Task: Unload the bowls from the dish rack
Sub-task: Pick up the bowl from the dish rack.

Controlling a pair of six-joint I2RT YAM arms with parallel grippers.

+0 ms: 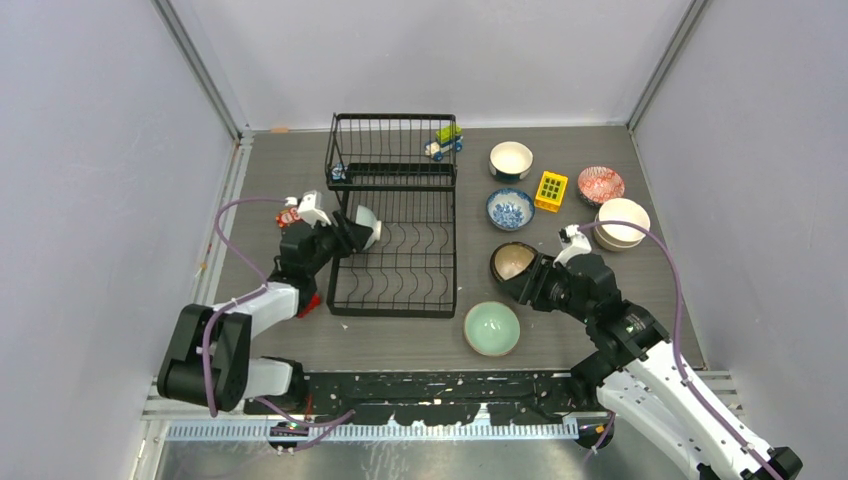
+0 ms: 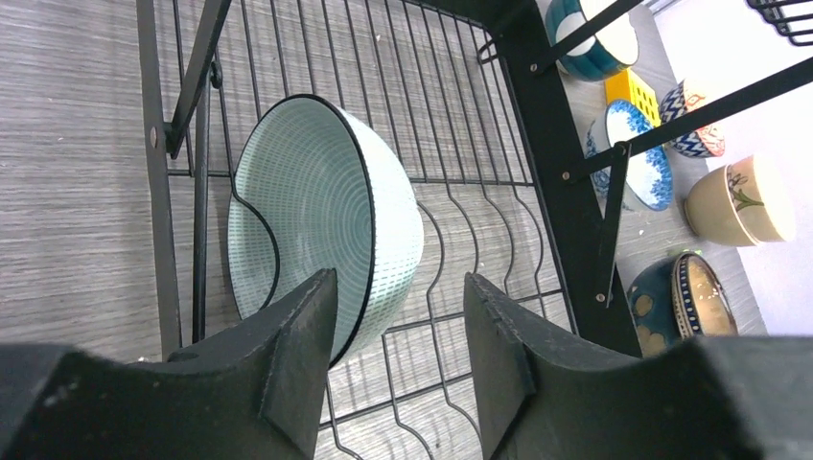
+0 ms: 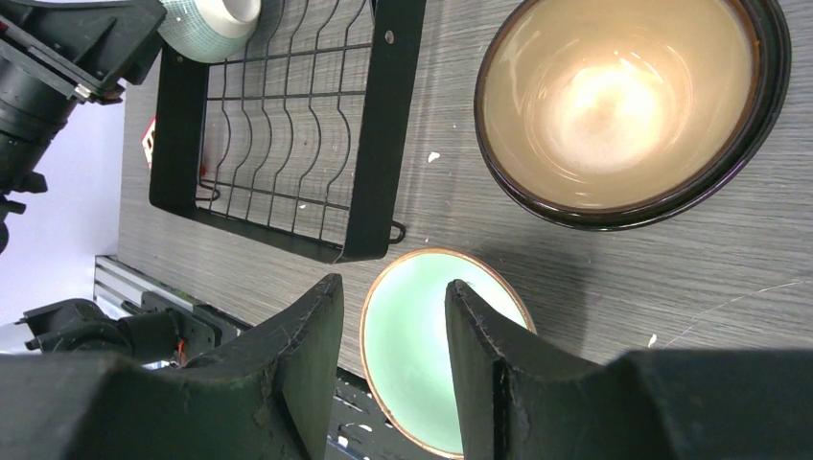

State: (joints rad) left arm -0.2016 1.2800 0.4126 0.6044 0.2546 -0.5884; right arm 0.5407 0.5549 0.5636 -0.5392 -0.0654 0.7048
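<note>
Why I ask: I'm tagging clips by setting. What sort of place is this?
Likely a robot test cell, not a kitchen: plain walls enclose the table, two arms mount at its near edge, and a dish rack stands among bowls.

Grey wood-grain tabletop (image 1: pixel 280 170), boxed in by plain pale panels: back wall (image 1: pixel 430 50), left wall (image 1: pixel 90 180), right wall (image 1: pixel 760 150). Aluminium posts (image 1: pixel 201 68) run up the far corners. Scuffed black strip (image 1: pixel 440 385) and ribbed metal rail (image 1: pixel 420 430) along the near edge. Soft, even light.
</note>
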